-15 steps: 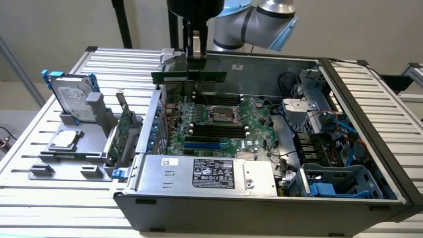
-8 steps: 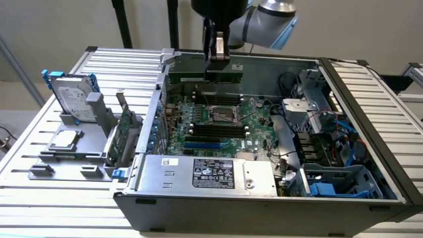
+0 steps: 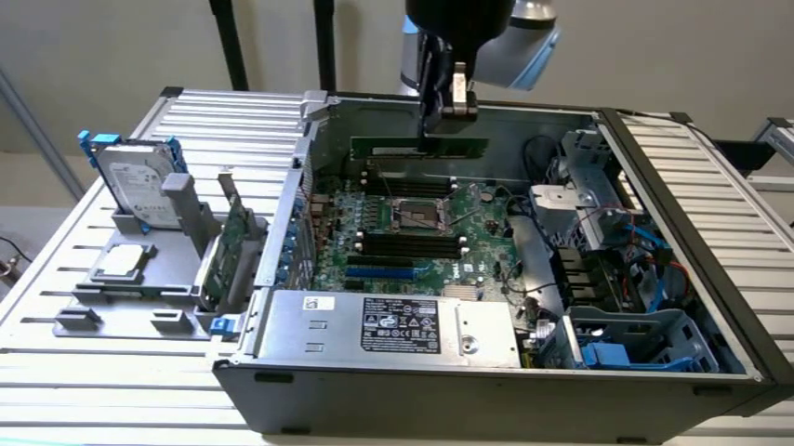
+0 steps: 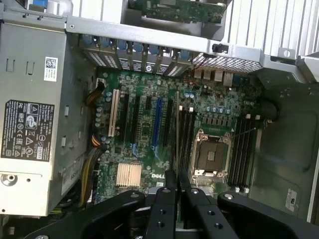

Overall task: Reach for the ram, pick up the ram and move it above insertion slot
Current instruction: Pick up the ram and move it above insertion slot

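Observation:
The ram (image 3: pixel 397 148), a long thin green stick, hangs level inside the open computer case, above the far end of the motherboard (image 3: pixel 478 209). My gripper (image 3: pixel 444 125) is shut on its upper edge from above. In the wrist view the ram (image 4: pixel 177 124) shows edge-on as a thin line running out from between my fingertips (image 4: pixel 171 180). It lies over the board right beside the black memory slots (image 4: pixel 187 134) next to the CPU socket (image 4: pixel 212 154). In the exterior view the black memory slots (image 3: pixel 400 244) sit nearer the camera than the ram.
A silver hard drive with blue rails (image 3: pixel 137 181) and a green expansion card (image 3: pixel 236 246) stand in a grey holder at the exterior view's left, outside the case. The power supply (image 3: pixel 397 325) fills the case's near side. Cables and drive bays (image 3: pixel 608 269) crowd the right.

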Robot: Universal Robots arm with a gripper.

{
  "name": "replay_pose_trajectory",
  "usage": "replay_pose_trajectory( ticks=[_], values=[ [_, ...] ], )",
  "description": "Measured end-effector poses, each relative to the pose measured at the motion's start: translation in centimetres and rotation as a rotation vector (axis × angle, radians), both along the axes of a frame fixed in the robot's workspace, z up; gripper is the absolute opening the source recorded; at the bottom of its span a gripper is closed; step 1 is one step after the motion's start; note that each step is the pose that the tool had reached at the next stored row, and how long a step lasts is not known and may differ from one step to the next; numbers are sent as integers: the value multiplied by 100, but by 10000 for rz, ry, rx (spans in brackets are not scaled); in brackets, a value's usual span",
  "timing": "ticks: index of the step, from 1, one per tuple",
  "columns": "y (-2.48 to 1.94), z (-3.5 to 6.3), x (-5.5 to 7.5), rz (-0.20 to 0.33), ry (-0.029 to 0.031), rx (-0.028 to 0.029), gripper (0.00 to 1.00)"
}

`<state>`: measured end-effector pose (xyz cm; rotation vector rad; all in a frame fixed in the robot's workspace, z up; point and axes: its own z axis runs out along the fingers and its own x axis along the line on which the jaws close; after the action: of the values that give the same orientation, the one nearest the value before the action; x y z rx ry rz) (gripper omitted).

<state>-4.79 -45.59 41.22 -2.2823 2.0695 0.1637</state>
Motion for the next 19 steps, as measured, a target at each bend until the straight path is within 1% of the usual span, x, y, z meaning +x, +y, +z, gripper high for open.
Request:
replay_pose_trajectory(
  ticks=[3, 5, 9, 13, 19],
  values=[
    [5, -11, 30, 0, 0, -37, 13],
    [12, -21, 34, -2, 1, -81, 13],
    [30, -48, 37, -40, 1, -146, 13],
    [49, -66, 37, -237, 2, -164, 13],
    [80, -87, 37, -529, 4, -171, 13]
  ],
)
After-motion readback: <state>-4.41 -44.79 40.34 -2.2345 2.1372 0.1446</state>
